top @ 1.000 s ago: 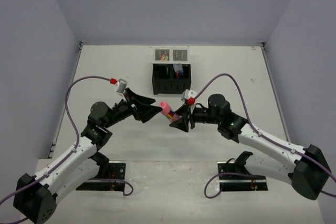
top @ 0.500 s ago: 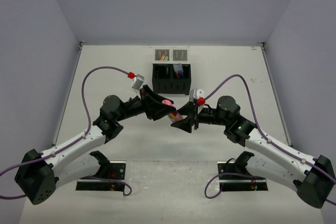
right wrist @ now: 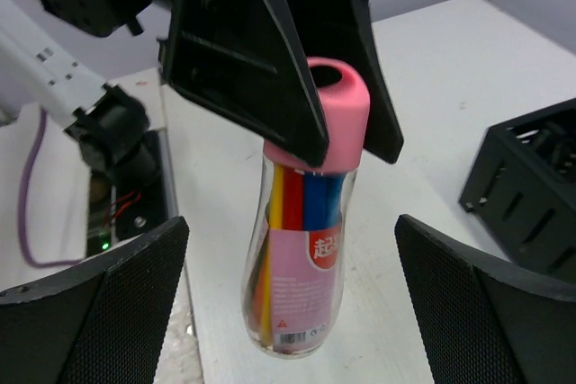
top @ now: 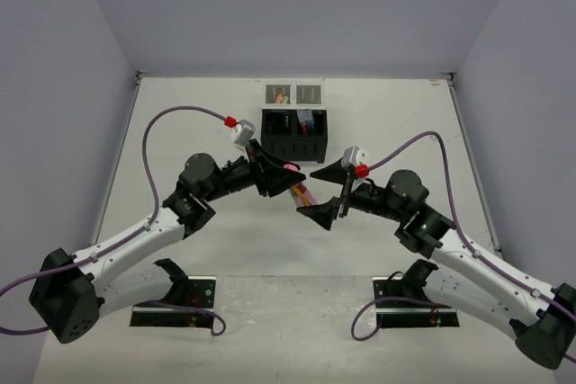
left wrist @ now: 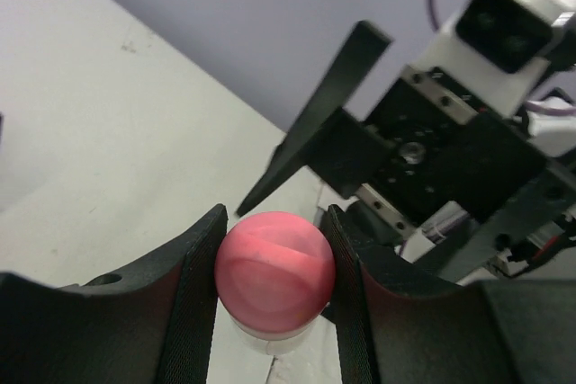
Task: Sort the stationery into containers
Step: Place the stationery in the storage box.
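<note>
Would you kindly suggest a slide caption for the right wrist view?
Left gripper holds a clear bottle of pens by its pink cap within the open right gripper, black box alongside.

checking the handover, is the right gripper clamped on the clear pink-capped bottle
No, the right gripper stands wide open around the bottle; the left gripper holds its cap.

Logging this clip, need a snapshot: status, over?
Left jaws shut on pen tube at its pink cap. Right jaws wide open, flanking tube, not touching. Nothing seen blocking route to black box.
</note>
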### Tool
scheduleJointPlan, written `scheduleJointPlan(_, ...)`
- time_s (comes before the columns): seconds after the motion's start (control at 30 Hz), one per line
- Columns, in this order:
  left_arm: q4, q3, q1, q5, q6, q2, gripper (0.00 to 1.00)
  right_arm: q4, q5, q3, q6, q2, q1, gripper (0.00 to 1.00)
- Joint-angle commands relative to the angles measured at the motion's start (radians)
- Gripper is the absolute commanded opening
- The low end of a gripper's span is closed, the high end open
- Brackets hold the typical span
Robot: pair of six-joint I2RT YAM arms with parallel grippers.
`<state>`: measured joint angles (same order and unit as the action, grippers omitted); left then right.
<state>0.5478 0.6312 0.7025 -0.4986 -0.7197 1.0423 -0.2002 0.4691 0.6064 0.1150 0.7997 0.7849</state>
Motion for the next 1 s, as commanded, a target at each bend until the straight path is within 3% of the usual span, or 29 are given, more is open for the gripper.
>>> scheduleJointPlan(0.0, -0.141, 0.154, -0.002, 0.200, 0.124, 0.062, 0.00, 0.112, -0.222, 0.004, -0.023, -0.086, 0.000, 0.99)
scheduleJointPlan(0.2, -0.284, 0.448, -0.003, 0.478, 0.264, 0.259, 0.00, 0.321, -0.648, -0.024, 0.034, -0.365, 0.000, 0.99)
scheduleJointPlan(0.3, -0.333, 0.635, -0.015, 0.605, 0.315, 0.437, 0.00, 0.353, -0.734, -0.033, 0.054, -0.464, -0.001, 0.99)
scheduleJointPlan(0.43, -0.354, 0.937, -0.039, 0.752, 0.414, 0.660, 0.00, 0.394, -0.692, -0.001, 0.055, -0.478, 0.000, 0.99)
scheduleJointPlan(0.57, -0.314, 1.094, -0.084, 0.818, 0.463, 0.879, 0.00, 0.410, -0.622, 0.014, 0.044, -0.445, 0.000, 0.99)
scheduleJointPlan(0.87, -0.285, 1.416, -0.150, 0.697, 0.502, 1.196, 0.00, 0.384, -0.570, 0.015, 0.015, -0.441, -0.001, 0.99)
scheduleJointPlan(0.97, -0.286, 1.402, -0.150, 0.685, 0.505, 1.212, 0.00, 0.384, -0.552, 0.017, 0.013, -0.451, -0.001, 0.99)
